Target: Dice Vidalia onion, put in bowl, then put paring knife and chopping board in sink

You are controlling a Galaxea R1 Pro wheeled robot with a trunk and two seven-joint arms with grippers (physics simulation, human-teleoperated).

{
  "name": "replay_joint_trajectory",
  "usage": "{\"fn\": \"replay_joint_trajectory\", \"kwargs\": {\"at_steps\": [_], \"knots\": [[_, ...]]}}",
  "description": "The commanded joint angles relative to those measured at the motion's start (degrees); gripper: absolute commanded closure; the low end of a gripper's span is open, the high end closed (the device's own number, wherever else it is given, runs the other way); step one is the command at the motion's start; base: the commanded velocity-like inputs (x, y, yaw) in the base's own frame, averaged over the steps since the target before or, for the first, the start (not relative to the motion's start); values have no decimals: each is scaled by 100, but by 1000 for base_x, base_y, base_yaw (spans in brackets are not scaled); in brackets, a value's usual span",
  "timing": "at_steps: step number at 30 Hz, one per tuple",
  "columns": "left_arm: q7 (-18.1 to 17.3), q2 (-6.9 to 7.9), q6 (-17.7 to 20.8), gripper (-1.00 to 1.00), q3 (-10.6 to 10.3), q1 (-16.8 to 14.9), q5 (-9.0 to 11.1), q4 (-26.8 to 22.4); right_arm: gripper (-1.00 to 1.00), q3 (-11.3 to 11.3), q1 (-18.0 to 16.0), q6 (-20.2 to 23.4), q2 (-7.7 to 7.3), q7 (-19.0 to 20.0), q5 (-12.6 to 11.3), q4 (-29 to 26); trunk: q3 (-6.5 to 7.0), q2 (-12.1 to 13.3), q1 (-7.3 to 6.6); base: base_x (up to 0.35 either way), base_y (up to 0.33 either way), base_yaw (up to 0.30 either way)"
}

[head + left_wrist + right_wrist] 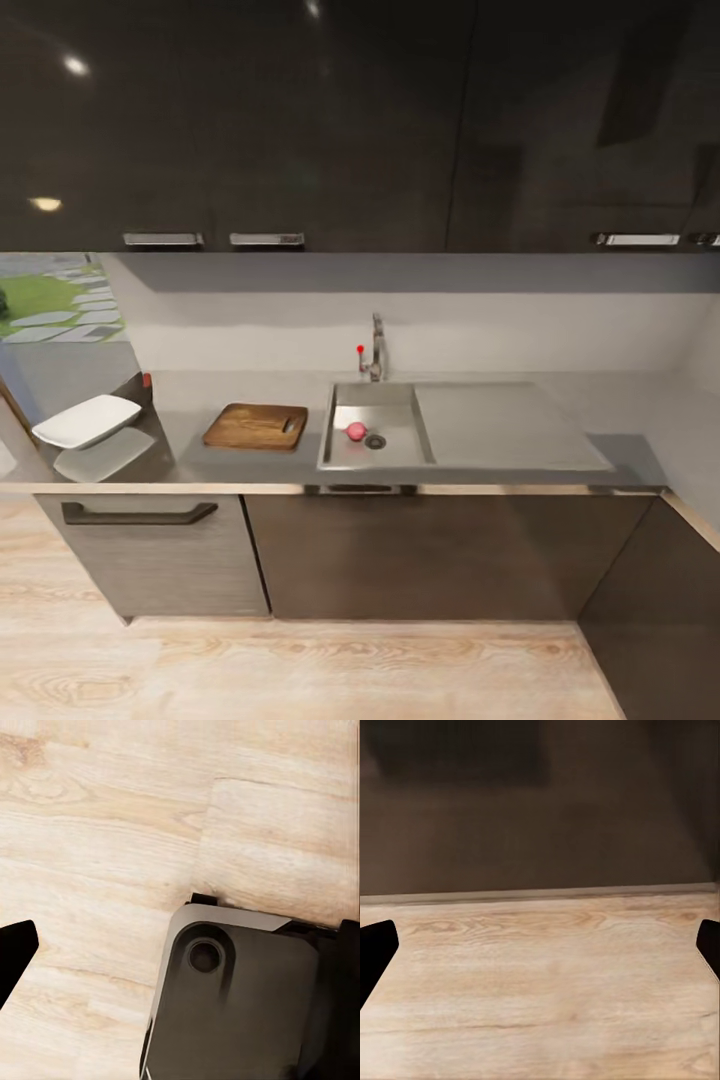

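In the head view the sink (340, 455) is set into the grey countertop (630, 420). A small reddish-pink Vidalia onion (356, 431) lies in the basin beside the round drain. Left of the sink lies the brown chopping board (256, 426), flat, its handle slot toward the sink. Further left, at the counter's end, rests the white bowl (88, 420). Just behind the bowl a small dark thing with a red end looks like the paring knife (145, 382). My left gripper (180, 952) hangs open over the wood floor and my base. My right gripper (540, 952) is open too, low over the floor, facing a dark cabinet front.
A chrome faucet (376, 348) with a red knob stands behind the basin, and the steel drainboard (500, 425) stretches to its right. Dark cabinets run above and below the counter. A cabinet (660, 600) juts forward at the right. Light wood floor (300, 670) lies between me and the counter.
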Motion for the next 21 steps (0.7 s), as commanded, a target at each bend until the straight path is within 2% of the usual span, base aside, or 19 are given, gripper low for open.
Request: {"fn": "replay_joint_trajectory", "kwargs": {"at_steps": [1,8,14,21], "knots": [[18,0,-11,-100,-13,2,52,-11,-100,-19,-5,-9,1,-51,63,3,-11,-11,6,228,-250,43],[18,8,-12,-100,-9,2,52,-11,-100,-19,-5,21,-9,-51,71,11,-11,-11,6,193,-179,12],[18,9,-11,-100,-8,2,52,-11,-100,-19,-5,407,-27,-31,80,12,-11,-11,6,27,-25,1],[18,9,-12,-100,-8,2,52,-11,-100,-19,-5,479,-8,-25,81,6,-11,-11,6,2,-2,0]]}}
